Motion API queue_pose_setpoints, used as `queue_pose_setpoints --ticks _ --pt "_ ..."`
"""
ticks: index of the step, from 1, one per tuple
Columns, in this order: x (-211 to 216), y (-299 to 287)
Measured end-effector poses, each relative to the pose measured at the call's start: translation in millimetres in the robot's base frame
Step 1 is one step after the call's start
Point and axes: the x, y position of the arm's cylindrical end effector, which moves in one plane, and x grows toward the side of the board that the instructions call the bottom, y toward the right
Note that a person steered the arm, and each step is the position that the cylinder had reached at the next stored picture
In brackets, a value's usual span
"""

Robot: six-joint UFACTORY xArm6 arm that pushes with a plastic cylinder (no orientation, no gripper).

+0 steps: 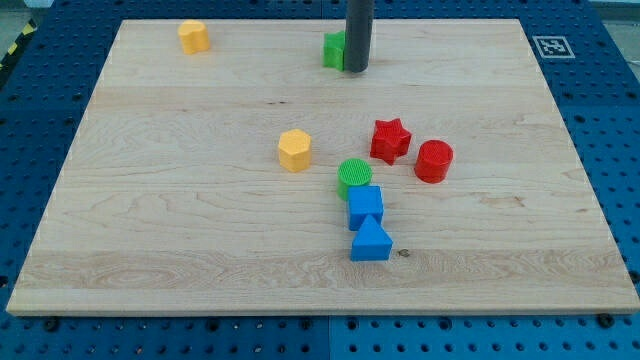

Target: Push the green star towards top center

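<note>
- Marker printed in black and white [553, 46] sits by the wooden counter's [200, 240] top right corner; no readable writing shows.
- Dark rod ends in my tip [356, 70], touching the right side of the green star block [333, 49] near top centre; it has no gripper, so nothing is grasped.
- Yellow block [194, 36] lies at top left; yellow hexagonal block [295, 150] mid-board.
- Red star block [390, 140] and red cylinder [434, 160] sit just apart.
- Green cylinder [354, 177], blue cube [365, 207] and blue triangular block [371, 241] touch in a column.
</note>
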Motion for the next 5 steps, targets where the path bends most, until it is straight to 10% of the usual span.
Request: queue_pose_setpoints --ticks 5 --pt "-11 -32"
